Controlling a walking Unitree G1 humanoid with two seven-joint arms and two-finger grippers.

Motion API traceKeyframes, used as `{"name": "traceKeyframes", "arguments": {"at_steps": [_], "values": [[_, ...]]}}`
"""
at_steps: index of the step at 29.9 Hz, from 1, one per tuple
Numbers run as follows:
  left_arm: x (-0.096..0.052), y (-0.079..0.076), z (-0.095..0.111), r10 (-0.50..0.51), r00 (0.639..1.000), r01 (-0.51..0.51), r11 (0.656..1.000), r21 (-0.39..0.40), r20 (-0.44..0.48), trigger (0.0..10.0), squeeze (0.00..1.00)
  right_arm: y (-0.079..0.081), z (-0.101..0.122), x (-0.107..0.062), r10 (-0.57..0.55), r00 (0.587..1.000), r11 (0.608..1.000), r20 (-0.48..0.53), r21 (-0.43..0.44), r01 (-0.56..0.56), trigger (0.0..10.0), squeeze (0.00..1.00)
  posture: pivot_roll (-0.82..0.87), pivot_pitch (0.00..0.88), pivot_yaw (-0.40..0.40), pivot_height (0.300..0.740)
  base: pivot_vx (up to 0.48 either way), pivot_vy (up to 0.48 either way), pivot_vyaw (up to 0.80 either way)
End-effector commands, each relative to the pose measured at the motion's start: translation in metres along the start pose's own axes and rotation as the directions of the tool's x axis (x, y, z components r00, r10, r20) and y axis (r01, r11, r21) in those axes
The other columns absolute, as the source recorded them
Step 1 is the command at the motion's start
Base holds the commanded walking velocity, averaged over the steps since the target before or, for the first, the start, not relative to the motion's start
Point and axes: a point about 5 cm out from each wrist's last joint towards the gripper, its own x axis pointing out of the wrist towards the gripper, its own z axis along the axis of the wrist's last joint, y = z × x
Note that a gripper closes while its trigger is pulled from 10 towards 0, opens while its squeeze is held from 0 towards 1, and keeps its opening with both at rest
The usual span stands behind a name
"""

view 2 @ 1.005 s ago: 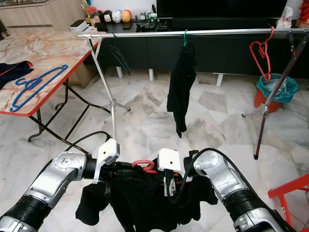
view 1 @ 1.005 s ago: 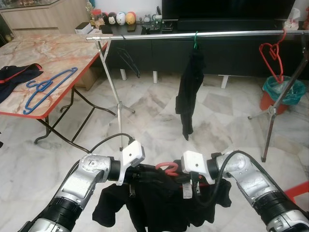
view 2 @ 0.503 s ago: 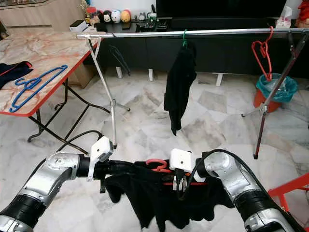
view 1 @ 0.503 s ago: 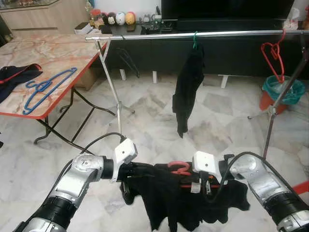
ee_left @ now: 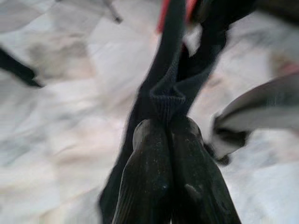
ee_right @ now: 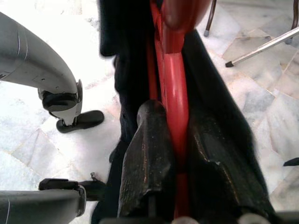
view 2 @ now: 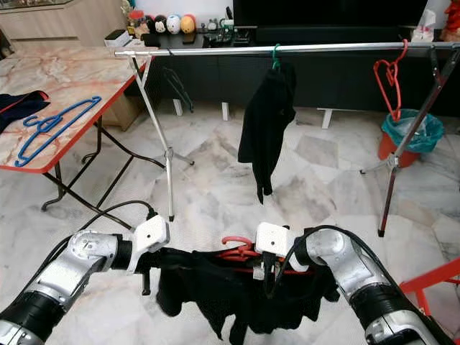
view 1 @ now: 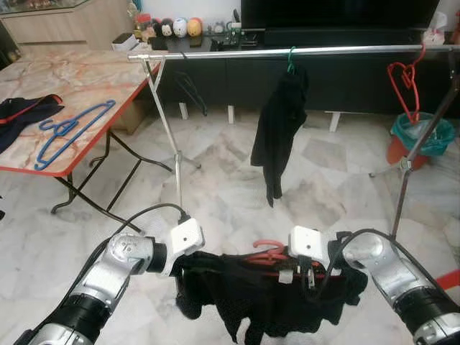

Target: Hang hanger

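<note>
While a black garment on a red hanger is held low in front of the robot, above the marble floor, the right gripper is seen clamped on the hanger, its two fingers pressed against either side of the red bar with no gap left. The left gripper is closed on a fold of the same garment's dark fabric, its fingertips brought together around the cloth at the garment's left end. The garment is draped between the two grippers, and the hanger's hook is seen rising just above it between the wrists. Beyond, a metal clothes rail is stretched across the room; another black garment is hung on it by a green hanger, and an empty red hanger is hooked near its right end. To the left, a blue hanger is laid on a marble-patterned surface beside some dark clothing.
</note>
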Motion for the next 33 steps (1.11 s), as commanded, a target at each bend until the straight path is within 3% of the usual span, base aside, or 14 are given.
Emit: {"name": "traceKeyframes", "arguments": {"at_steps": [1, 5, 9, 13, 18, 22, 25, 28, 33], "values": [[-0.005, 0.007, -0.008, 0.055, 0.997, -0.053, 0.998, 0.041, -0.061, 0.0, 0.0, -0.007, 0.005, -0.007, -0.024, 1.0, 1.0, 0.006, -0.02, 0.024, 0.0, 0.0, 0.01, 0.043, 0.084, 0.74, 0.0, 0.0, 0.0], [-0.004, 0.016, -0.011, 0.169, 0.983, -0.164, 0.984, 0.07, -0.075, 0.0, 0.0, -0.008, 0.004, -0.009, -0.025, 1.0, 0.999, 0.005, -0.022, 0.026, 0.0, 0.0, 0.01, 0.043, 0.084, 0.74, 0.0, 0.0, 0.0], [-0.003, 0.027, -0.015, 0.323, 0.943, -0.315, 0.943, 0.107, -0.076, 0.0, 0.0, -0.008, 0.005, -0.011, -0.017, 1.0, 1.0, 0.019, -0.023, 0.017, 0.0, 0.0, 0.01, 0.044, 0.085, 0.74, 0.0, 0.0, 0.0], [-0.001, 0.024, -0.026, 0.342, 0.935, -0.333, 0.938, 0.099, -0.096, 0.0, 0.0, -0.009, 0.005, -0.014, -0.036, 0.999, 0.999, 0.028, -0.019, 0.037, 0.0, 0.0, 0.01, 0.043, 0.087, 0.74, 0.0, 0.0, 0.0], [-0.004, 0.007, -0.049, 0.244, 0.955, -0.228, 0.967, 0.11, -0.171, 0.0, 0.0, -0.016, 0.0, -0.023, -0.102, 0.995, 0.995, 0.009, -0.01, 0.102, 0.0, 0.0, 0.01, 0.044, 0.086, 0.74, 0.0, 0.0, 0.0], [-0.007, 0.002, -0.06, 0.234, 0.948, -0.205, 0.968, 0.148, -0.216, 0.0, 0.0, -0.022, -0.005, -0.026, -0.168, 0.985, 0.986, -0.041, -0.027, 0.167, 0.0, 0.0, 0.01, 0.044, 0.086, 0.74, 0.0, 0.0, 0.0], [-0.006, 0.001, -0.061, 0.237, 0.95, -0.213, 0.968, 0.133, -0.201, 0.0, 0.0, -0.025, -0.004, -0.026, -0.221, 0.975, 0.975, -0.021, -0.013, 0.221, 0.0, 0.0, 0.01, 0.045, 0.086, 0.74, 0.0, 0.0, 0.0], [-0.007, 0.003, -0.065, 0.281, 0.931, -0.251, 0.956, 0.154, -0.231, 0.0, 0.0, -0.017, -0.003, -0.024, -0.158, 0.987, 0.987, 0.017, 0.021, 0.158, 0.0, 0.0, 0.01, 0.045, 0.086, 0.74, 0.0, 0.0, 0.0], [-0.01, 0.008, -0.072, 0.368, 0.892, -0.331, 0.927, 0.175, -0.261, 0.0, 0.0, -0.014, -0.009, -0.028, -0.158, 0.987, 0.987, -0.002, 0.031, 0.158, 0.0, 0.0, 0.01, 0.046, 0.088, 0.74, 0.0, 0.0, 0.0]]}}
